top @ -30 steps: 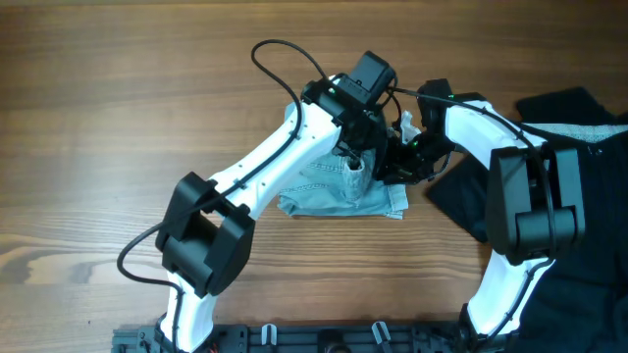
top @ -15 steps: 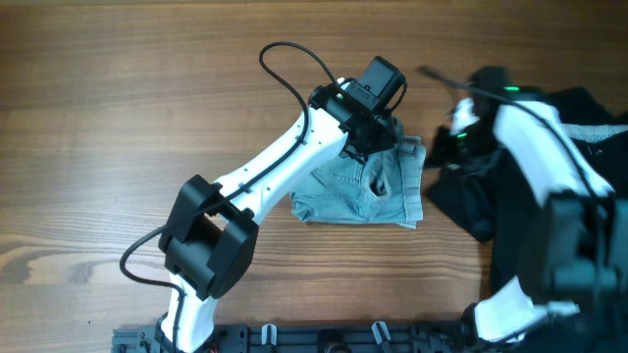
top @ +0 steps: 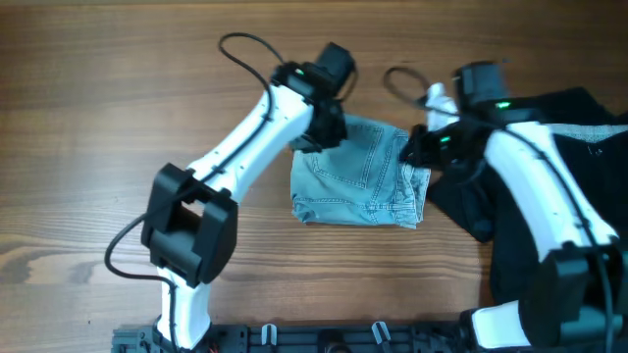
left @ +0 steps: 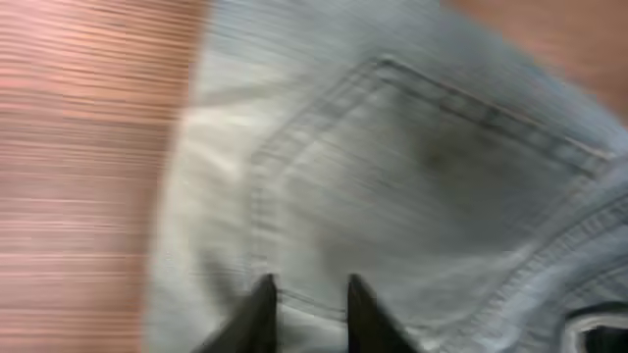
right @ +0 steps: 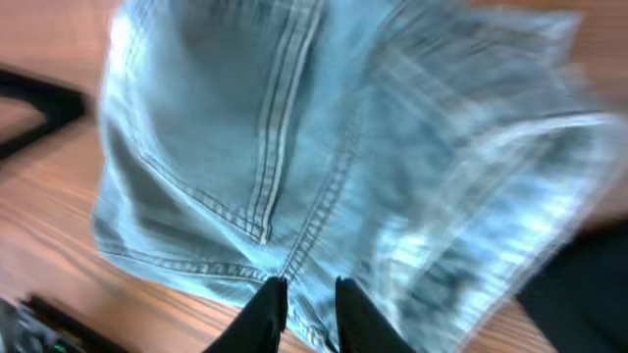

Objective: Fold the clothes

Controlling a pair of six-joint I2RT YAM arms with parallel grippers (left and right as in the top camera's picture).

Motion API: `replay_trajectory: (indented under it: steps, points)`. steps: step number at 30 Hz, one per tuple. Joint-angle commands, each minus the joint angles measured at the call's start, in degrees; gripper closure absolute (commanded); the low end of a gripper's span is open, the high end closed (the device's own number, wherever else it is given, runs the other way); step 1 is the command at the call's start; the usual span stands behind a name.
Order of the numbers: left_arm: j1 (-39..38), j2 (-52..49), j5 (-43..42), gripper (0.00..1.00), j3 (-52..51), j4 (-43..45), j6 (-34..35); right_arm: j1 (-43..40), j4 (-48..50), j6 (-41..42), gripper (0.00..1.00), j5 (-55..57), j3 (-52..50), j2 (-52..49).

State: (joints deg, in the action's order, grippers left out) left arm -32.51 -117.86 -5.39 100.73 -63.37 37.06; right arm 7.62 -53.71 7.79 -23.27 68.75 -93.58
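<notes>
Wooden table (top: 98, 118), denim shorts (top: 358, 181) lying between left tool (top: 321, 134) and right tool (top: 413, 152)

The shorts (top: 358, 176) are washed light-blue denim, paler along the creases, with lighter stitching tracing the pocket. The tabletop (top: 98, 118) is warm brown wood with a streaky grain. Black cloth (top: 601, 108) lies at its right edge. The left arm (top: 245, 132) and right arm (top: 535, 181) are white with black joints.

This looks like a robotics lab bench. A plain wood-grain table (top: 88, 147) carries two white-and-black robot arms, the left arm (top: 240, 145) and the right arm (top: 540, 186). Both rise from a black mounting rail (top: 324, 340) along the table's near edge.
</notes>
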Motion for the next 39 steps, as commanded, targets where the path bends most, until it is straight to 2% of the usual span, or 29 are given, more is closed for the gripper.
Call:
replay_trajectory:
  steps: [1, 4, 8, 11, 14, 18, 19, 22, 23, 25, 28, 30, 32, 35, 37, 39]
  points:
    - [1.86, 0.39, -1.18, 0.86, -3.23, -2.32, -6.34, 1.88, 5.09, 7.91, 0.87, 8.85, -6.19, -6.29]
    - [1.79, 0.39, -3.78, 0.85, -10.03, -0.70, -7.10, 0.31, 7.85, 13.86, 0.90, 11.69, -8.72, -13.25]
    - [1.40, 0.39, -3.72, 0.84, -21.09, 6.10, -7.06, -0.13, 8.09, 11.06, 0.90, 9.11, -8.76, -19.17]
    - [2.69, 0.39, -3.45, 0.87, -27.52, 9.35, -6.56, -0.04, 7.98, 10.14, 0.90, 9.11, -8.76, -19.17]
    - [5.66, 0.66, -3.56, 0.87, -27.67, 9.14, -6.60, -0.04, 8.07, 10.19, 0.89, 9.11, -8.76, -19.04]
    - [11.45, 2.89, -4.00, 0.86, -22.27, 3.61, -7.23, -0.09, 6.75, 7.85, 0.89, 7.61, -8.02, -17.53]
    - [12.96, 3.85, -3.98, 0.83, -20.52, 2.67, -8.66, -0.11, 5.86, 6.78, 0.88, 6.67, -7.41, -16.70]
    - [17.88, 6.21, -3.98, 0.67, -16.76, 4.31, -14.78, -0.09, 1.51, 4.20, 0.85, 5.60, -4.81, -11.50]
    - [19.08, 6.36, -4.20, 0.61, -16.52, 5.44, -15.56, -0.09, 0.96, 2.99, 0.82, 4.48, -4.37, -9.79]
    - [21.40, 6.29, -7.89, 0.55, -16.57, 7.74, -17.99, -0.09, 0.79, 0.24, 0.78, 0.39, -3.91, -5.66]
    - [23.06, 4.70, -21.44, 0.51, -16.57, 11.87, -25.05, -0.09, 1.68, -1.20, 0.71, -4.68, -3.93, 0.04]
    - [22.58, 3.91, -25.77, 0.48, -16.63, 12.85, -28.13, -0.09, 1.84, -1.16, 0.64, -5.70, -3.93, 1.42]
    - [21.62, 3.39, -26.32, 0.44, -16.98, 12.83, -29.70, -0.09, 1.29, -0.55, 0.55, -5.77, -3.96, 1.55]
    - [19.52, 2.62, -26.29, 0.38, -18.67, 13.16, -31.34, -0.09, 1.18, 0.79, 0.33, -5.75, -5.14, 0.83]
    - [18.21, 1.44, -26.29, 0.34, -19.54, 13.55, -31.32, -0.09, 1.36, 2.62, 0.27, -5.51, -6.29, 0.13]
    - [16.63, -0.85, -26.49, 0.29, -20.17, 14.38, -31.04, -0.09, 2.01, 4.92, 0.26, -4.31, -7.89, -0.98]
